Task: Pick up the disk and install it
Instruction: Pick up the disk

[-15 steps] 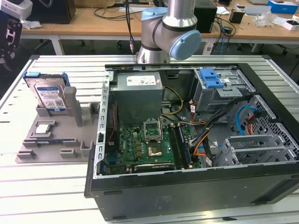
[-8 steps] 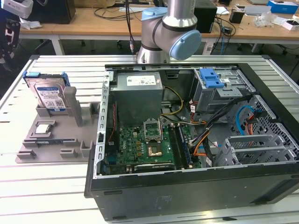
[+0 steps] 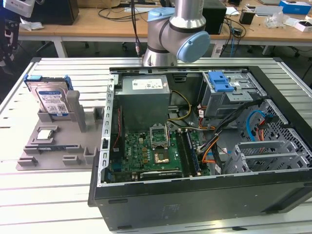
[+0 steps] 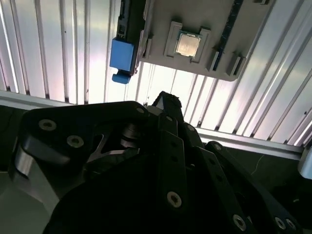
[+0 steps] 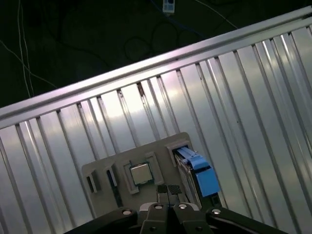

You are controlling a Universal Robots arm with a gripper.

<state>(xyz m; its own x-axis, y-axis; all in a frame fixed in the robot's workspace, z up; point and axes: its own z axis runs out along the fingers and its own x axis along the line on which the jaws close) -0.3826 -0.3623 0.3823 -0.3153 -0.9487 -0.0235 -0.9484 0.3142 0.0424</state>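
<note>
The claw (image 5: 168, 189), closed and empty, hung above the grey holder (image 5: 105, 170). The disk (image 5: 196, 169) stood on edge there, offset sideways from its tips.

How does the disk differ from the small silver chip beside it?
The disk stands on edge in the grey holder; the chip lies flat in it. The disk is much larger and rectangular, the chip small and square. The disk has a blue frame and a label; the chip is plain silver. Both sit in the holder.
</note>
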